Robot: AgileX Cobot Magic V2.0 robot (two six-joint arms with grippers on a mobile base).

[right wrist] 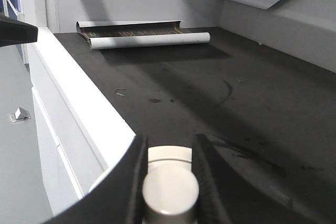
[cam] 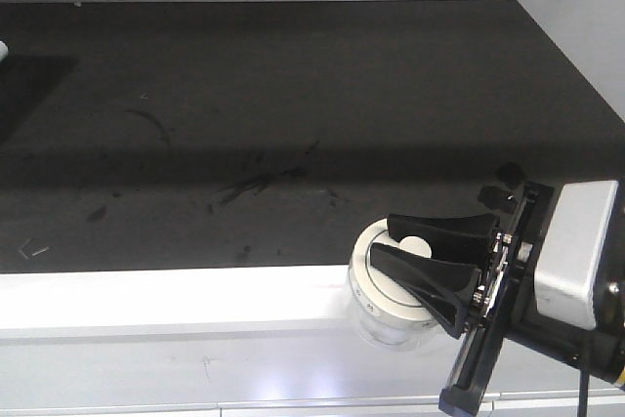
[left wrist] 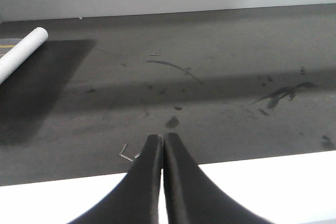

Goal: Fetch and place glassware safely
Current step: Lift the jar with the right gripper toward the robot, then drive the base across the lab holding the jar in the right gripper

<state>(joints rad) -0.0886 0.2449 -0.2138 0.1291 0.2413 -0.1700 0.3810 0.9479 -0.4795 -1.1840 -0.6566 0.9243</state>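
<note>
While the left fingers point(left wrist: 149, 182) press together, the right fingers point(cam: 430, 278) pinch the lid knob point(cam: 414, 244) of the one glass jar point(cam: 389, 327).

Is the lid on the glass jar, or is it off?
On. The off-white lid sits flat on the clear jar; its knob stands between the fingers of the right gripper.

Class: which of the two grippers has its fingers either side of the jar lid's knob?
The right gripper: it straddles the knob on the jar, whereas the left gripper is pressed shut on nothing.
</note>
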